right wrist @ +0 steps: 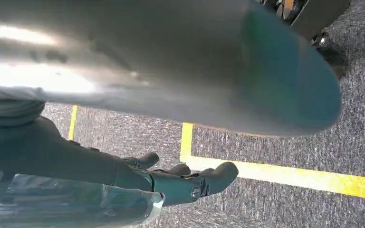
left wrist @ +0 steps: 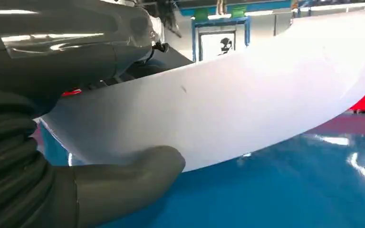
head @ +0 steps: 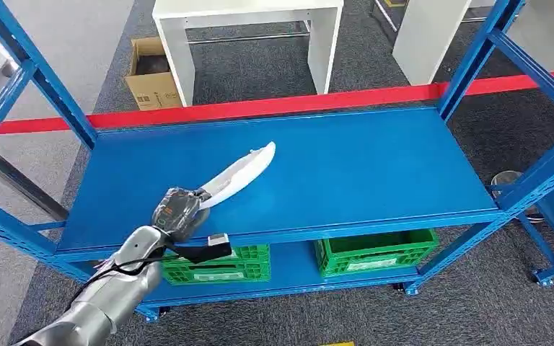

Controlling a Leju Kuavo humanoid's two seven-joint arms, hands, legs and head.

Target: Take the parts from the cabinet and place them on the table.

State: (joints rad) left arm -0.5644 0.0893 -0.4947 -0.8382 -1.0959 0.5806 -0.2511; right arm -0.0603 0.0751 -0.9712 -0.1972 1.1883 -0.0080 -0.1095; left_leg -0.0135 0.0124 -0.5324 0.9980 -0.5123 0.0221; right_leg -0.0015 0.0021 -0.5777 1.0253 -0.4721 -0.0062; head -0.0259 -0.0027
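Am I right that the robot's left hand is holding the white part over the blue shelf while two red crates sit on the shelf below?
Not quite: the crates on the lower shelf are green, not red, as the head view shows. The rest stands: the left hand holds the white part over the blue shelf.

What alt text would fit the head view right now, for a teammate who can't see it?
The robot's left hand grips one end of a long, curved white part over the blue shelf of a metal rack. Green crates sit on the shelf below; a red barrier strap runs behind.
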